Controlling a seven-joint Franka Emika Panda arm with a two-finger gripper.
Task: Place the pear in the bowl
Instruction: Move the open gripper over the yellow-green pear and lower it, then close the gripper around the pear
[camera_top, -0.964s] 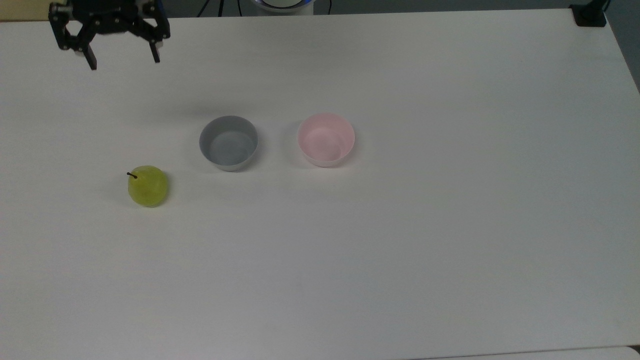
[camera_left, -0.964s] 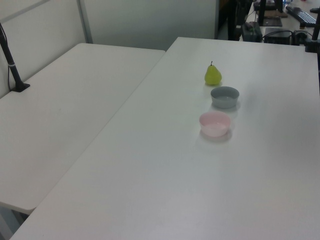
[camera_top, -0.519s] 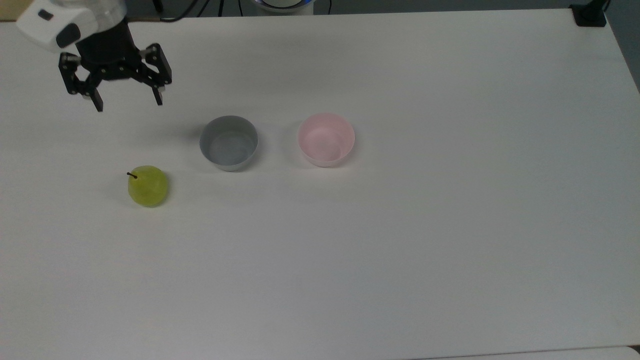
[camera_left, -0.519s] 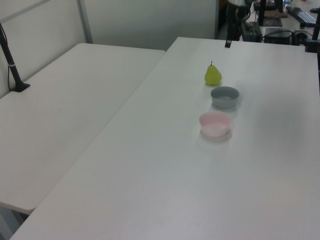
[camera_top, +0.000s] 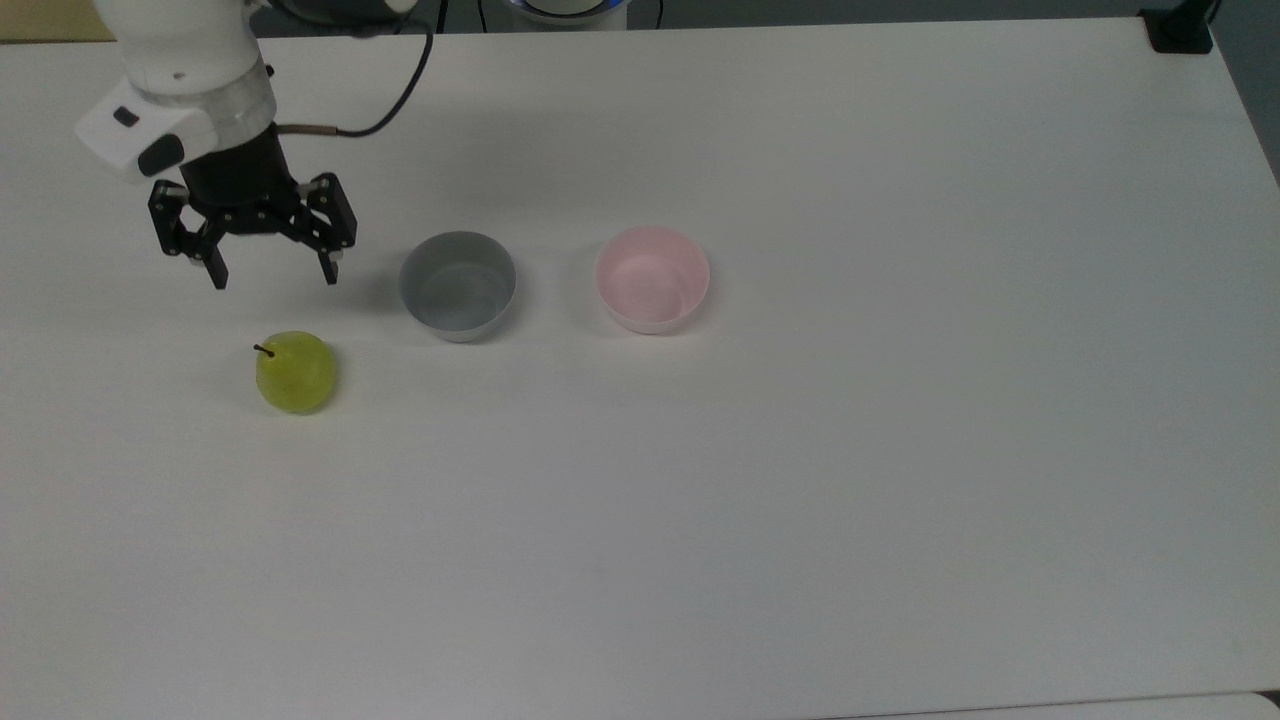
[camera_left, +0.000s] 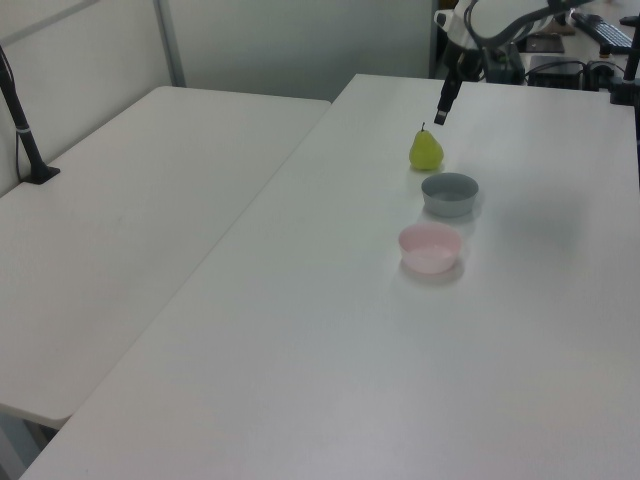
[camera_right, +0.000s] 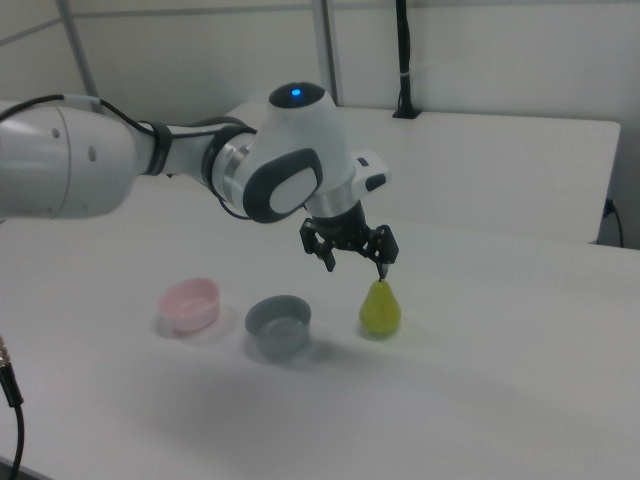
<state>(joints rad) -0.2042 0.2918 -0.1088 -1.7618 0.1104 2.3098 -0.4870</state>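
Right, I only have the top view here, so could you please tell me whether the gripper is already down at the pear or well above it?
Observer: In the right view the gripper hangs open just over the pear, with one fingertip about level with the tip of the stem. Nothing is around the fruit yet.
Operator: Thank you. From above the pear looks like a round ball; is it lying on its side?
Observer: No, the left view shows it standing upright on the table, wide at the bottom, narrow on top, with the stem pointing up.
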